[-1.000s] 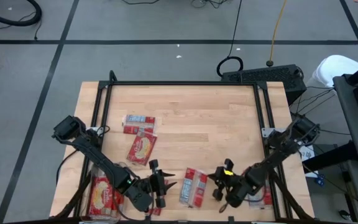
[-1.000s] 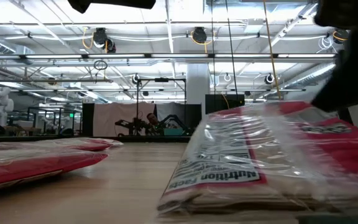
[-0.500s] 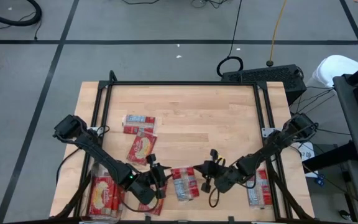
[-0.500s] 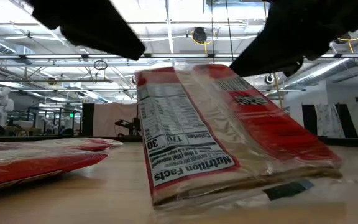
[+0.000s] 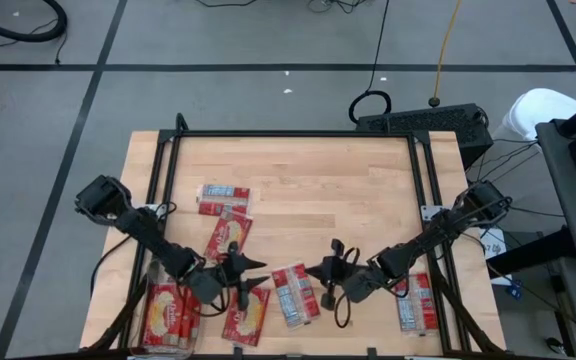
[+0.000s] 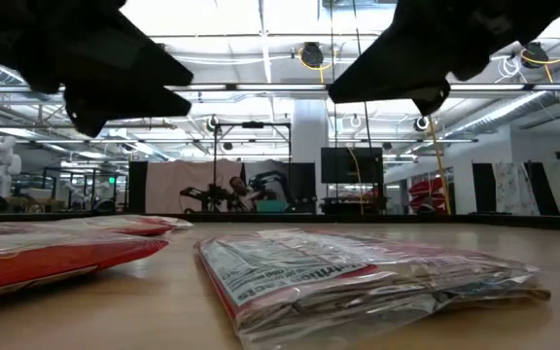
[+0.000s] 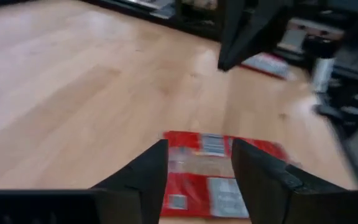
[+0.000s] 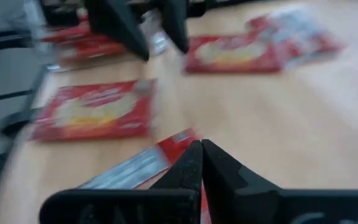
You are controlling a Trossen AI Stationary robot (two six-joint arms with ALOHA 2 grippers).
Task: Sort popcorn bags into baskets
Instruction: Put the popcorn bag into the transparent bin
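One popcorn bag (image 5: 293,293) lies flat, label side up, near the table's front edge, between my two grippers; it also shows in the low view (image 6: 358,277). My left gripper (image 5: 248,270) hangs open just left of it, with the bag (image 7: 219,163) beyond its fingertips (image 7: 197,149). My right gripper (image 5: 320,272) is shut just right of the bag (image 8: 132,169) and above it. A second bag (image 5: 246,315) lies picture side up by the left gripper. The basket (image 5: 147,300) stands at the near left corner with red bags in it.
Two more bags (image 5: 224,198) (image 5: 226,238) lie farther back on the left. Another bag (image 5: 413,305) lies at the near right by the frame rail. The black frame (image 5: 298,133) runs round the table; bare wood lies at the middle and far right.
My right gripper has gone toward the table's left edge and my left gripper toward the far edge, away from the second bag. The bag between them slid left, tipped up on one edge, then fell flat on the table.
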